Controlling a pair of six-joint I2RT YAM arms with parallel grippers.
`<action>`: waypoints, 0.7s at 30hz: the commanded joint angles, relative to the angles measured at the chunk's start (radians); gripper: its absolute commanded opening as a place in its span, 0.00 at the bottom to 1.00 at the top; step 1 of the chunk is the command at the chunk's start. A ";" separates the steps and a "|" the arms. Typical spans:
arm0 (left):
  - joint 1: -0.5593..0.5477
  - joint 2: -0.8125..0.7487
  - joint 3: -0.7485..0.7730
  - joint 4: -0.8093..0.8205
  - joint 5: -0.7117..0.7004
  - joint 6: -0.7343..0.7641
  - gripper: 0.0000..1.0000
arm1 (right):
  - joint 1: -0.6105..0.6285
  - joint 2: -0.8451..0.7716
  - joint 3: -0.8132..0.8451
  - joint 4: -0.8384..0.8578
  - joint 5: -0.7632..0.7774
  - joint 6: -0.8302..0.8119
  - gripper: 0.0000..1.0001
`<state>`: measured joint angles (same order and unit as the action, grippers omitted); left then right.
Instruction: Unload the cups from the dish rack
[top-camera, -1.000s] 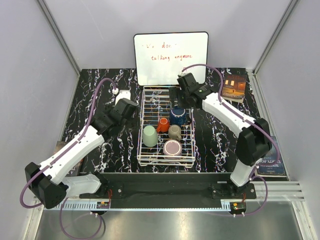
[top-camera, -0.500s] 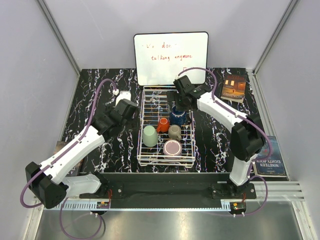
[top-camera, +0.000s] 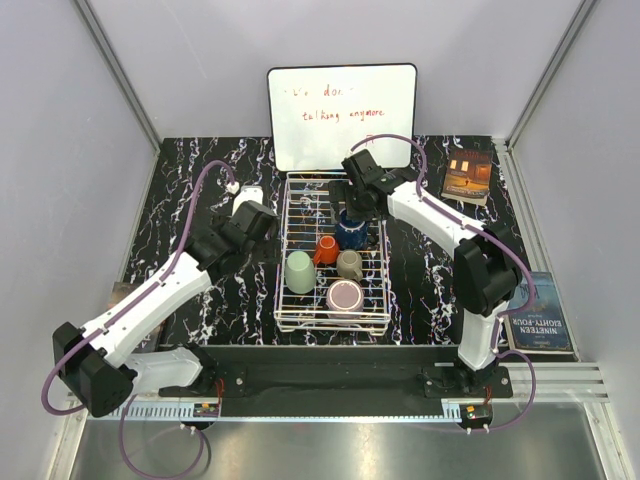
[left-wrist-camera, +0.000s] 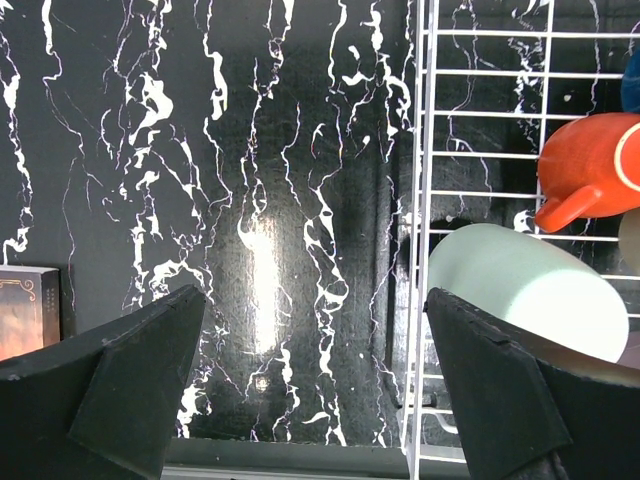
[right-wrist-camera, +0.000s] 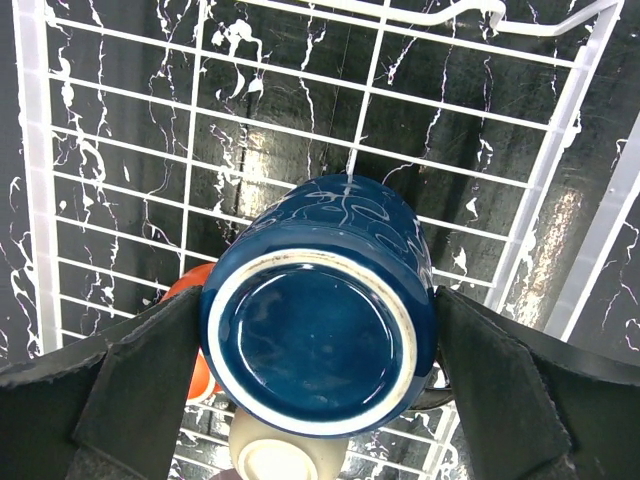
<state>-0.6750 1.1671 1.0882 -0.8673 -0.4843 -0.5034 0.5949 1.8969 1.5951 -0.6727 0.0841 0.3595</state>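
The white wire dish rack (top-camera: 283, 300) stands in the middle of the table. In it are the dark blue mug (top-camera: 352, 232), orange-red mug (top-camera: 326, 249), taupe mug (top-camera: 349, 264), pale mint mug (top-camera: 300, 271) and pale pink-lilac mug (top-camera: 345, 296). My right gripper (top-camera: 350, 205) is over the rack's back part. In the right wrist view it (right-wrist-camera: 318, 370) is open, its fingers straddling the upturned dark blue mug (right-wrist-camera: 315, 330), very close to both sides. My left gripper (top-camera: 262, 218) is open and empty over bare table (left-wrist-camera: 315, 380), just left of the rack (left-wrist-camera: 415, 200) and the mint mug (left-wrist-camera: 520, 290).
A whiteboard (top-camera: 342, 115) with red writing leans behind the rack. A book (top-camera: 468, 175) lies at the back right and another (top-camera: 535, 325) at the right edge. A small white part of my left gripper sits left of the rack. The orange-red mug (right-wrist-camera: 185, 285) and taupe mug (right-wrist-camera: 280, 455) lie just beside the blue one.
My right gripper has moved left over the rack and come down around the dark blue mug. My left arm has barely moved.
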 joint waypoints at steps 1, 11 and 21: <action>-0.003 0.003 -0.011 0.030 0.015 -0.009 0.99 | 0.013 0.047 -0.012 -0.036 -0.018 0.007 1.00; -0.003 0.014 -0.011 0.042 0.029 -0.003 0.99 | 0.016 0.067 -0.040 -0.070 -0.001 0.024 1.00; -0.003 0.025 -0.017 0.059 0.044 0.003 0.99 | 0.025 0.088 -0.044 -0.154 0.121 0.041 1.00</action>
<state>-0.6754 1.1828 1.0702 -0.8555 -0.4618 -0.5056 0.6079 1.9083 1.5887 -0.6640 0.1219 0.3897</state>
